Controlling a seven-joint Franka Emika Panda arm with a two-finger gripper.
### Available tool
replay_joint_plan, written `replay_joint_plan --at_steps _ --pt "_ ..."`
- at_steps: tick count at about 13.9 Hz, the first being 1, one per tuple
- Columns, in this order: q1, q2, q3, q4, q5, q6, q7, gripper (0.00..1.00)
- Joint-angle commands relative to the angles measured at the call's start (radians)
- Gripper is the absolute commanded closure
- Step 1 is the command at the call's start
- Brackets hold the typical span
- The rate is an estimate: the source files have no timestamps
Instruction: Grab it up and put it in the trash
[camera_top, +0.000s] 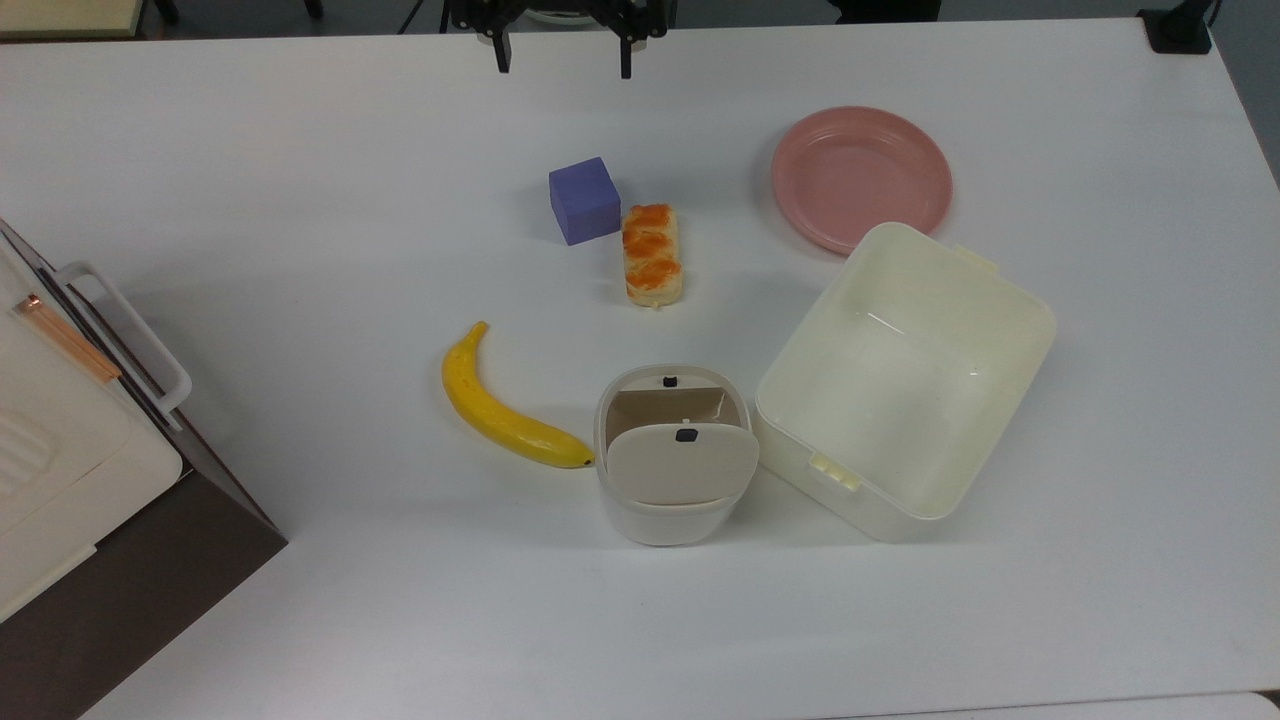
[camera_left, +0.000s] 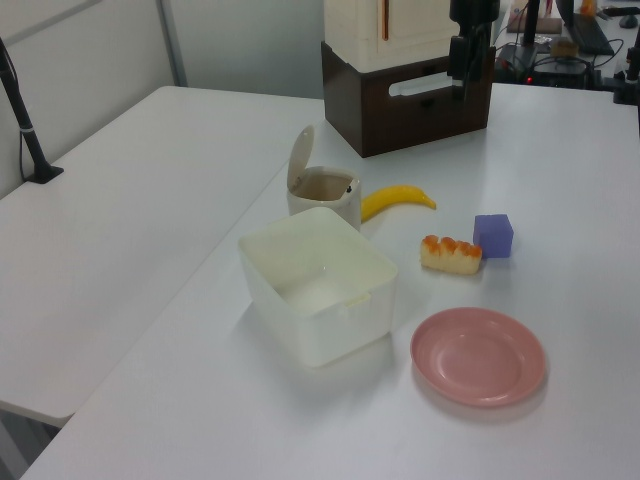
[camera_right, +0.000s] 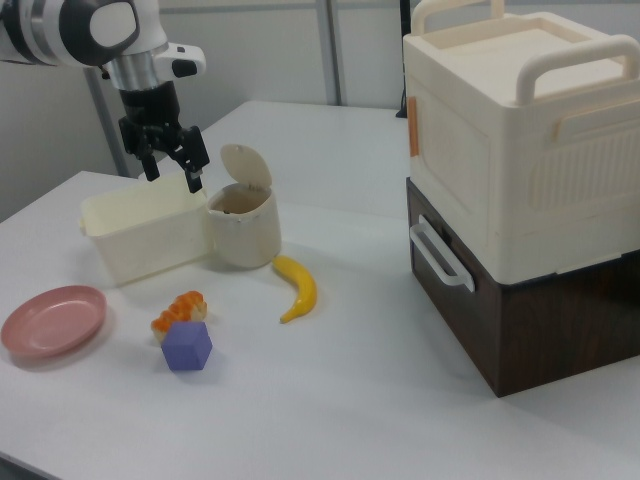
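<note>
Going by the top view with the middle of the surface (camera_top: 300, 200) as the clock centre. The big stacked storage box (camera_top: 60, 470) is out at 8 o'clock, the open cream tub (camera_top: 1045, 320) at 4 and the pink plate (camera_top: 860, 178) around 2. The trash (camera_top: 665, 525) stands at 6, flap lid tipped up, brown liner showing. Its 3 o'clock side is right next to the tub. The banana (camera_top: 500, 410) has its tip against the trash at 9. The bread piece (camera_top: 652, 255) and purple cube (camera_top: 583, 200) sit near the centre.

My tool (camera_top: 562, 68) hangs way up at 12, fingers spread wide with nothing between them. The paper wad is hidden from me, and my guess is it's down inside the trash liner, so the job looks basically done.

To finish well, I'd stay high, well clear of the cube and bread, and get a look into the liner to confirm the wad is there.
</note>
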Motion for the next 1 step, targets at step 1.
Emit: replay_joint_plan --at_steps 1 --pt "-0.017 -0.025 0.019 -0.027 -0.014 -0.013 -0.023 0.0"
